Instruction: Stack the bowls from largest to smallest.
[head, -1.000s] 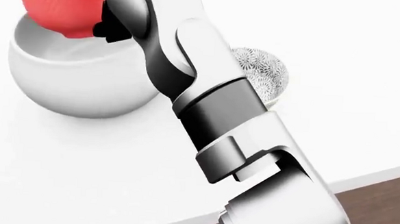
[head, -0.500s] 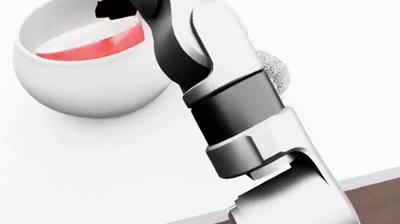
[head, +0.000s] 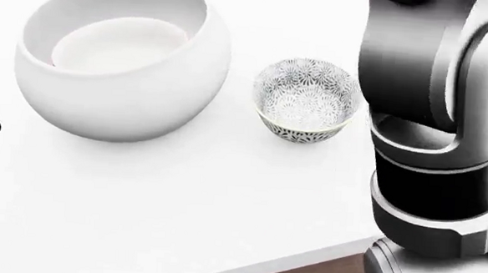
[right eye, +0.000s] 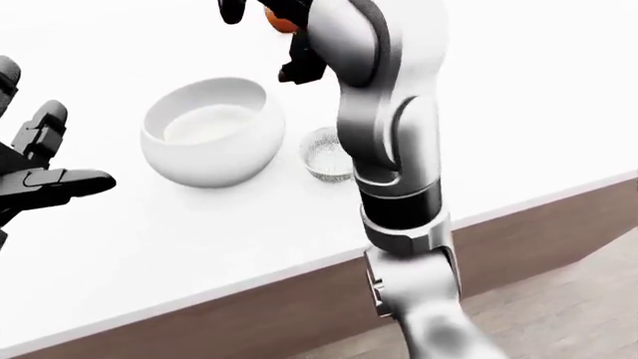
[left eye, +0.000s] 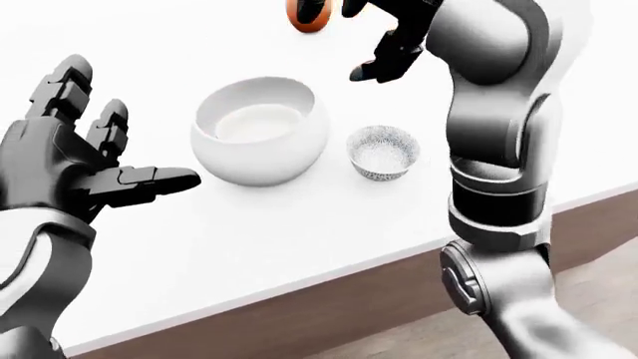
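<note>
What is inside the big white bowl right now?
The big white bowl has the red bowl in it, with that bowl's white inside showing. The near wall hides a strip of the inside.

The large bowl [head: 122, 61] is plain white inside and out. The small bowl [head: 306, 101] is white covered with a fine dark grey floral pattern, paler at its bottom. An orange-red thing [left eye: 309, 15] shows at the top edge of the left-eye view, just left of the right hand's [left eye: 391, 37] black fingers [left eye: 377, 69]. The left hand [left eye: 75, 164] is black too. The right arm [left eye: 494, 149] is glossy white with dark grey and black bands. The tabletop [left eye: 299, 217] is white with a brown wooden side.
</note>
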